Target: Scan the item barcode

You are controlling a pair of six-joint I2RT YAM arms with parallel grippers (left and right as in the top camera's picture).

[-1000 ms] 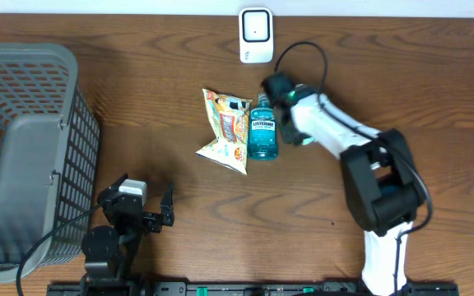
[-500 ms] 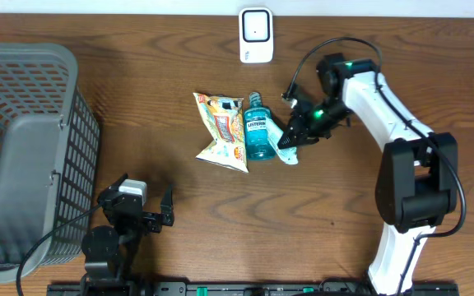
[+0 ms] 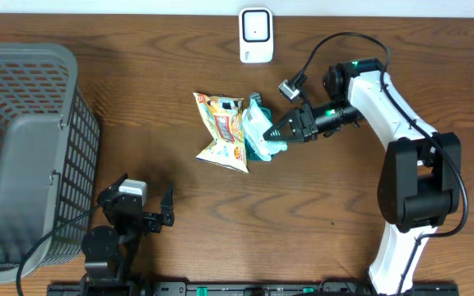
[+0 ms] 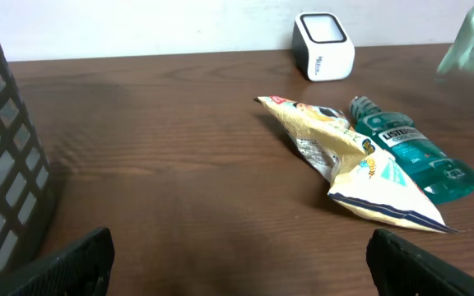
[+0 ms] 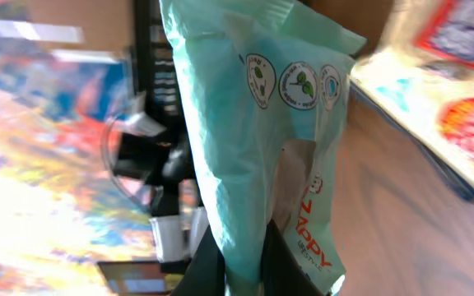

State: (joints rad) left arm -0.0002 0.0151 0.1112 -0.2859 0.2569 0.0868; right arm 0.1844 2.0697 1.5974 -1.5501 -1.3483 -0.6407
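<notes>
Overhead: the right gripper (image 3: 280, 131) was clamped on a pale green plastic pouch (image 3: 257, 127). The pouch was held just beside a crinkled yellow snack bag (image 3: 220, 127), apart from the white box scanner (image 3: 256, 34). The left gripper (image 3: 141, 210) stood wide open.
Left wrist: a teal mouthwash bottle (image 4: 410, 152) lay against the snack bag.
Right wrist: dark fingers (image 5: 206, 267) pinched the pouch's edge.

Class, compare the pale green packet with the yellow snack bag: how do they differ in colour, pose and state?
The pale green packet is clamped in the right gripper; the yellow snack bag lies untouched on the table. The packet is mint with small round logos; the snack bag is yellow and white with red print. The packet is held above the mouthwash bottle; the snack bag lies beside it. Both are soft pouches.
</notes>
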